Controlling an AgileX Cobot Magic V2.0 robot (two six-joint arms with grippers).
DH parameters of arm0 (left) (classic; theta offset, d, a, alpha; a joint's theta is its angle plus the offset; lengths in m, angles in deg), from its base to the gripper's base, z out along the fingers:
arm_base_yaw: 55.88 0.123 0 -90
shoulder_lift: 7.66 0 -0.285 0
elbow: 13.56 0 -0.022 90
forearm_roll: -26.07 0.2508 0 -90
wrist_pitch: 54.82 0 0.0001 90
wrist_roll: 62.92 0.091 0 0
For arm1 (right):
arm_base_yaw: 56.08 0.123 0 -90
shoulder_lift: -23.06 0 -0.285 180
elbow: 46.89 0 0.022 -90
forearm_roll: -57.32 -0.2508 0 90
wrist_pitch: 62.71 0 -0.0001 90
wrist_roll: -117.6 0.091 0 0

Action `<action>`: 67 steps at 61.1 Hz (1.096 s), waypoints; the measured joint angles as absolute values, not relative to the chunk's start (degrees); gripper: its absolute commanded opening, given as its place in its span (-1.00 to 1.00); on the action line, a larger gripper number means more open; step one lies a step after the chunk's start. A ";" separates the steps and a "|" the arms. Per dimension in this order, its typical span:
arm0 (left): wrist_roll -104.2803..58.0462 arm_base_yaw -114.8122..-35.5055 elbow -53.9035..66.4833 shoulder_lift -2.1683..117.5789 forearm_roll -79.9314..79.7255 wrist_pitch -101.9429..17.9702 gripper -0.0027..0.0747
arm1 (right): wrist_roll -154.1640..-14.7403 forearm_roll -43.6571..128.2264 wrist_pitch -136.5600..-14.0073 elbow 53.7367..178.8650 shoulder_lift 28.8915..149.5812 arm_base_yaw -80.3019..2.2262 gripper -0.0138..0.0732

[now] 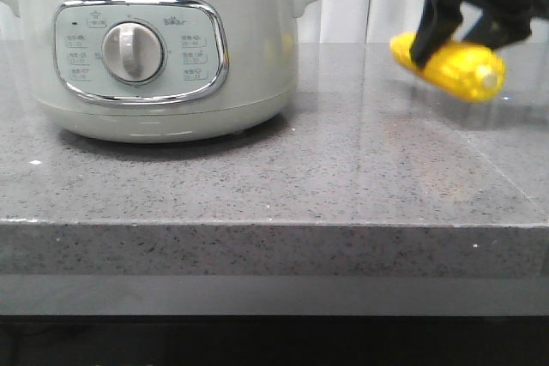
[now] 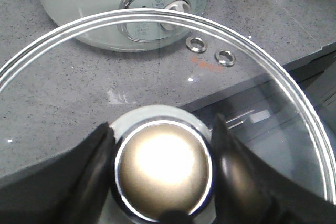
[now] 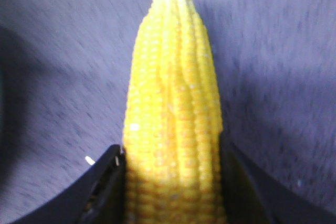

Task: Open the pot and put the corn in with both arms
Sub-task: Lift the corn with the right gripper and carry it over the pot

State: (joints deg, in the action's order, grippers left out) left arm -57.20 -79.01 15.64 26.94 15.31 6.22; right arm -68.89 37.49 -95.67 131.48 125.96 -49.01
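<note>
While my right gripper (image 1: 459,36) clamps the corn (image 1: 450,66) mid-cob above the counter right of the pot (image 1: 154,49), stiff, light and ridged enough to stay, my left gripper (image 2: 163,163) pinches the slick lid (image 2: 262,72) knob

You see a pale-green pot (image 1: 163,49) with a chrome-framed panel and a grey dial, and bright yellow corn (image 1: 450,66) in neat kernel rows. The desk (image 1: 343,177) is speckled grey. Each pincer (image 3: 168,182) is black. The clear lid (image 2: 262,77) has a steel rim and brassy knob.
</note>
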 measured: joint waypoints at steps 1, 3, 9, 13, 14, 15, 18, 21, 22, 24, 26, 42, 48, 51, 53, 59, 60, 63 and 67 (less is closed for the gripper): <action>-57.20 -79.01 15.64 26.94 15.31 6.22 -0.31 | -68.89 37.49 -95.78 132.11 125.64 -48.89 -0.41; -57.20 -79.01 15.64 26.94 15.31 6.22 -0.31 | -68.89 37.49 -95.78 133.47 125.09 -48.46 -0.41; -57.20 -79.01 15.64 26.94 15.31 6.22 -0.31 | -69.38 37.49 -95.78 138.74 123.83 -46.31 -0.41; -57.20 -79.01 15.64 26.94 15.31 6.22 -0.31 | -70.32 37.60 -95.78 142.17 123.60 -43.44 -0.41; -57.20 -79.01 15.64 26.94 15.31 6.22 -0.31 | -70.61 37.60 -95.68 143.01 123.60 -42.66 -0.41; -57.20 -79.01 15.64 26.94 15.31 6.22 -0.31 | -70.87 37.60 -95.67 143.83 123.60 -41.86 -0.41; -57.20 -79.01 15.64 26.94 15.31 6.22 -0.31 | -71.80 37.60 -95.47 146.57 123.95 -39.26 -0.41; -57.20 -79.01 15.64 26.94 15.31 6.22 -0.31 | -72.90 37.60 -95.30 148.90 124.64 -36.00 -0.41; -57.20 -79.01 15.64 26.94 15.31 6.22 -0.31 | -73.21 37.60 -95.31 149.67 124.98 -35.07 -0.41; -57.20 -79.01 15.64 26.94 15.31 6.22 -0.31 | -73.63 37.60 -95.19 151.58 125.73 -33.25 -0.41; -57.20 -79.01 15.64 26.94 15.31 6.22 -0.31 | -74.10 37.49 -95.19 153.07 126.88 -31.10 -0.41; -57.20 -79.01 15.64 26.94 15.31 6.22 -0.31 | -75.04 37.41 -96.20 160.57 137.47 -21.95 -0.40; -57.20 -79.01 15.64 26.94 15.31 6.22 -0.31 | -75.04 37.41 -98.85 160.60 140.07 -21.28 -0.40; -57.20 -79.01 15.64 26.94 15.31 6.22 -0.31 | -75.04 37.41 -100.53 160.60 140.93 -21.28 -0.40; -57.20 -79.01 15.64 26.94 15.31 6.22 -0.31 | -75.04 37.41 -101.40 160.60 141.39 -21.28 -0.39; -57.20 -79.01 15.64 26.94 15.31 6.22 -0.31 | -75.04 37.52 -102.94 160.70 142.25 -21.28 -0.20; -57.20 -79.01 15.64 26.94 15.31 6.22 -0.31 | -75.04 37.52 -103.06 160.70 142.43 -21.28 -0.16; -57.20 -79.01 15.64 26.94 15.31 6.22 -0.31 | -75.04 37.52 -103.17 160.80 142.64 -21.28 -0.04; -57.20 -79.01 15.64 26.94 15.31 6.22 -0.31 | -75.18 37.52 -103.38 160.91 142.65 -21.28 0.17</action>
